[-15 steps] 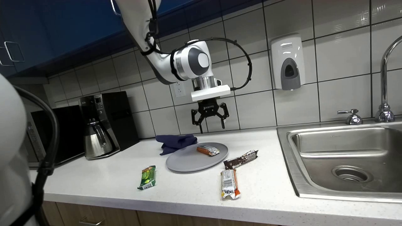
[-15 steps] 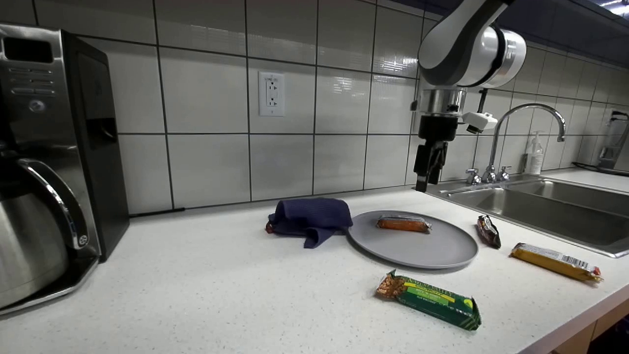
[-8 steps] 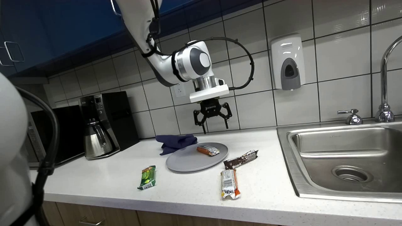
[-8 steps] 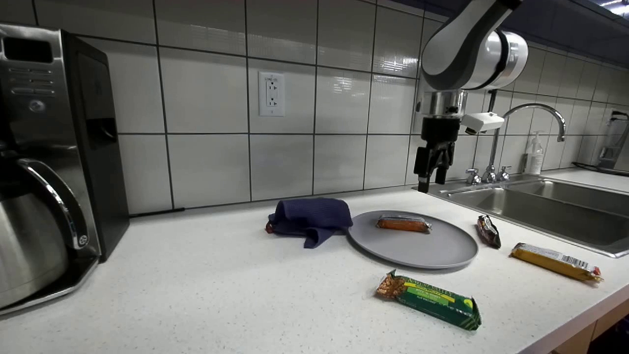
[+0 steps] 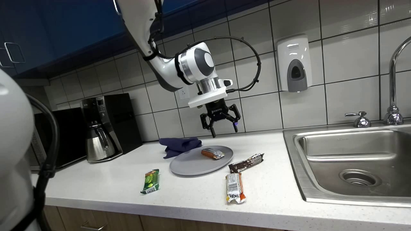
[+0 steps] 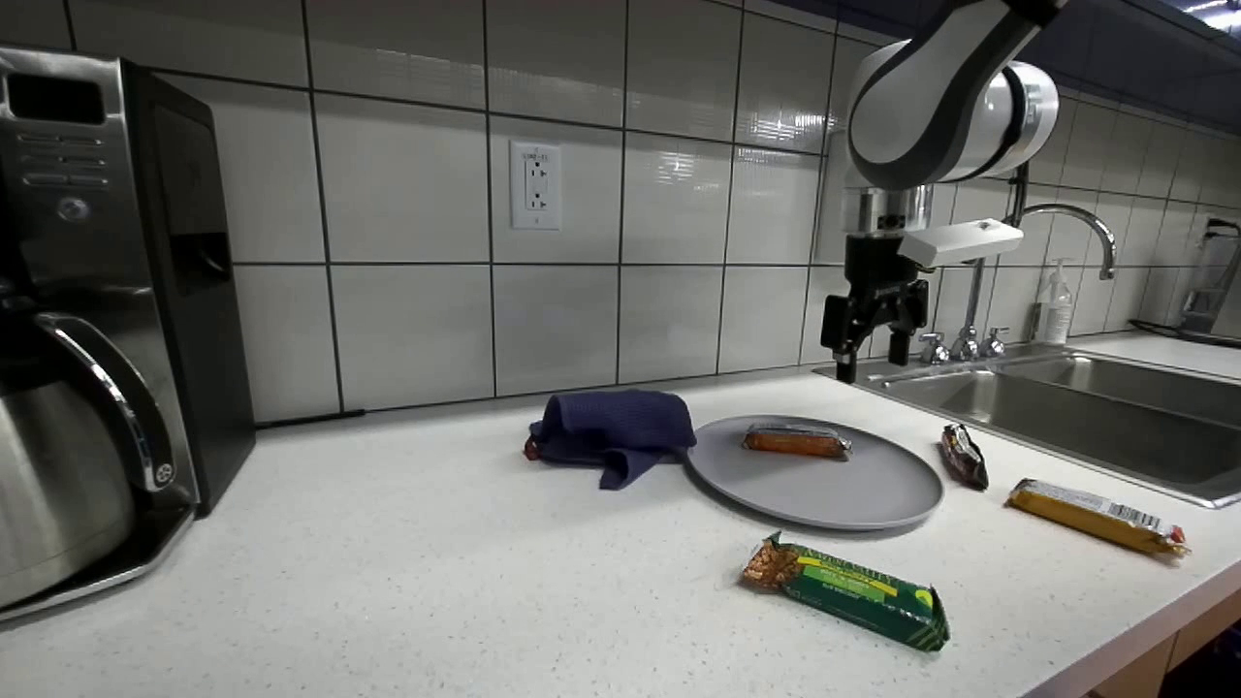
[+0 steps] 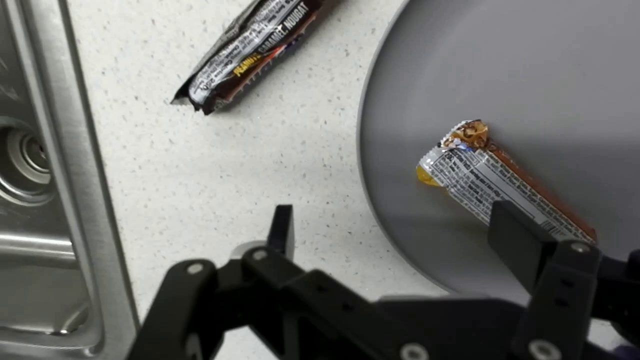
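My gripper (image 5: 224,131) is open and empty, pointing down in the air above the back of the counter. It also shows in an exterior view (image 6: 873,361) and in the wrist view (image 7: 392,220). A grey plate (image 5: 189,166) lies below it. An orange-brown wrapped bar (image 7: 500,175) lies on the plate; in the wrist view one finger (image 7: 520,240) covers part of it, with no contact visible. A dark brown bar (image 7: 250,55) lies on the counter between plate and sink. A yellow-orange bar (image 6: 1096,517) and a green bar (image 6: 858,591) lie nearer the counter's front edge.
A dark purple cloth (image 6: 616,431) lies crumpled beside the plate; something reddish peeks out under it. A steel sink (image 5: 298,179) with a faucet (image 5: 393,96) is to one side. A coffee maker (image 5: 102,128) stands at the opposite side. A soap dispenser (image 5: 293,64) hangs on the tiled wall.
My gripper has turned about its upright axis, tilted slightly and shifted a little to the right in both exterior views. It stays open. The bars, plate and cloth have not moved.
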Robot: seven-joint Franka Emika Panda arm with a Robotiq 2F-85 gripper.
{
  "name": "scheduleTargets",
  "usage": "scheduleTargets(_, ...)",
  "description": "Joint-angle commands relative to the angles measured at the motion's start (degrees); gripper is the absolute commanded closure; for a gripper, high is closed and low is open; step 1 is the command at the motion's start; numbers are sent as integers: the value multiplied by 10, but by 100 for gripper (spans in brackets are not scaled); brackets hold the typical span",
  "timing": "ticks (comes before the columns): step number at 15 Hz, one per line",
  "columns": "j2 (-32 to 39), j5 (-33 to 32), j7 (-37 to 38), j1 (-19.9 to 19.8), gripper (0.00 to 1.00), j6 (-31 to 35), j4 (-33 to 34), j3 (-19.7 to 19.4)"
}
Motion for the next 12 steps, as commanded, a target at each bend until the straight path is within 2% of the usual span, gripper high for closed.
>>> scheduleTargets(1, -33, -35, 97, 17, 0, 18, -41, -20)
scheduleTargets(12, -79, -104, 251, 23, 0, 25, -105, -39)
